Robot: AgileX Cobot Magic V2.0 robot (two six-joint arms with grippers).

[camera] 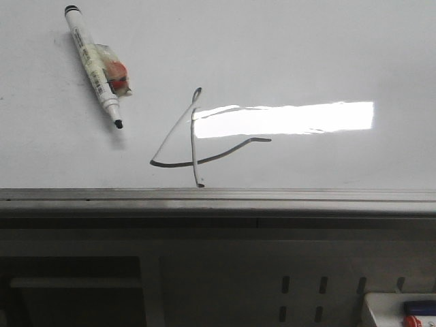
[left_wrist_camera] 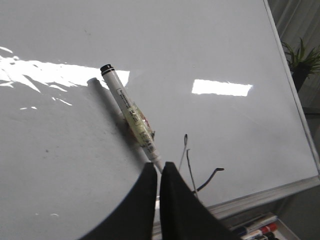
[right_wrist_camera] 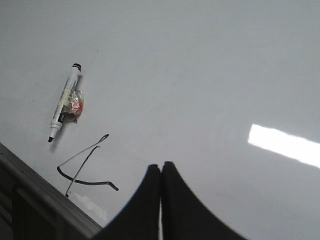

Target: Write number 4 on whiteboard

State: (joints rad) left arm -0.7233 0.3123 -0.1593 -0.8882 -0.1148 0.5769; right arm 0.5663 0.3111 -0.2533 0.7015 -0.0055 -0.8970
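Above the board, left pincer (left_wrist_camera: 159, 172): closed, empty.
Right pincer (right_wrist_camera: 161, 172): closed, empty.
Marker (camera: 94, 64): lay uncapped on the whiteboard (camera: 327, 48), apart from both pincers.
Number 4 (camera: 195, 139): drawn near the board's near rim, beside the marker's tip.

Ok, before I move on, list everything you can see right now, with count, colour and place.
whiteboard: one, glossy white with a grey metal rim, flat, fills most of each view.
number 4: one, thin dark lines, drawn near the board's near rim.
marker pen: one, white body, black tip and end, uncapped, lying on the board left of the 4, something clear and red taped to its barrel.
spare markers: a few, red, blue and black, in a tray below the board's rim.
potted plant: one, green, beyond the board's edge.
left pincer: one, black, shut, empty, over the pen's tip.
right pincer: one, black, shut, empty.
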